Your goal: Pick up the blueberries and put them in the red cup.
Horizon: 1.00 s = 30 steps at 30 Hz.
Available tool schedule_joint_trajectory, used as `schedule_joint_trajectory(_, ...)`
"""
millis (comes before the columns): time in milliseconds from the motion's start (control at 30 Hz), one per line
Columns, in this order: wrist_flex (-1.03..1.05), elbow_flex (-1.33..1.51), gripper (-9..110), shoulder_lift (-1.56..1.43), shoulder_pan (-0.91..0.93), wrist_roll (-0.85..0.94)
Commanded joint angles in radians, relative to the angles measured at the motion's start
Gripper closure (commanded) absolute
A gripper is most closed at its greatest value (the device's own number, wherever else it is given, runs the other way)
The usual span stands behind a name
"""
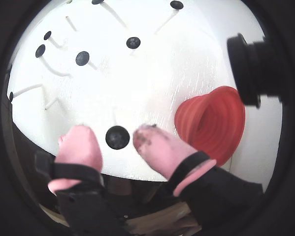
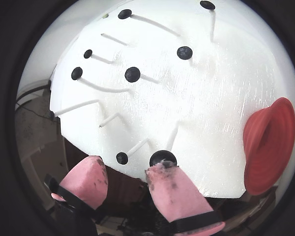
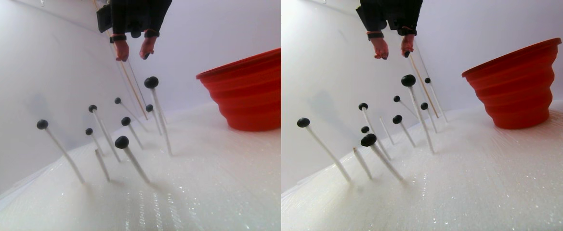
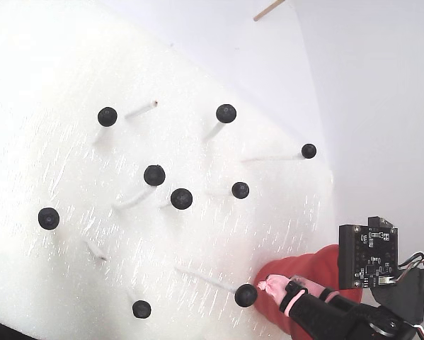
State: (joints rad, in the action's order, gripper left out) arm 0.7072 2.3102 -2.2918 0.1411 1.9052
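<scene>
White foam board: the base of the set-up; thin white sticks stand in it at various tilts, most with a blueberry on top. We read no brand, label or writing on anything; the small circuit board near the cup in the fixed view carries print too small for us to make out.

Red cup: ribbed, tapering, standing upright on the board, wide rim up. In the fixed view only a part of it shows, behind the arm.

Arm: black, reaching in beside the cup in the fixed view; in the stereo pair view it hangs from above, well over the sticks and away from the cup, fingers pointing down.

Gripper: two pink-padded fingers, parted by a moderate gap and holding nothing. In a wrist view one berry appears between the tips, touching neither. In a wrist view the same berry sits at the tip of the right-hand finger; we cannot tell whether they touch.

Blueberries: nine count in the fixed view, spread over the board away from the cup; the one closest to the cup lies just beside the pink fingertip. The stereo pair view alone shows how high they sit on their sticks.
</scene>
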Motion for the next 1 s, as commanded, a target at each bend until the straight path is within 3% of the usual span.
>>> schedule_joint_trajectory(0,-0.029,-0.006,85,-0.008,0.002,0.02)
schedule_joint_trajectory(967,-0.184,0.106,84,0.061,0.066,0.176)
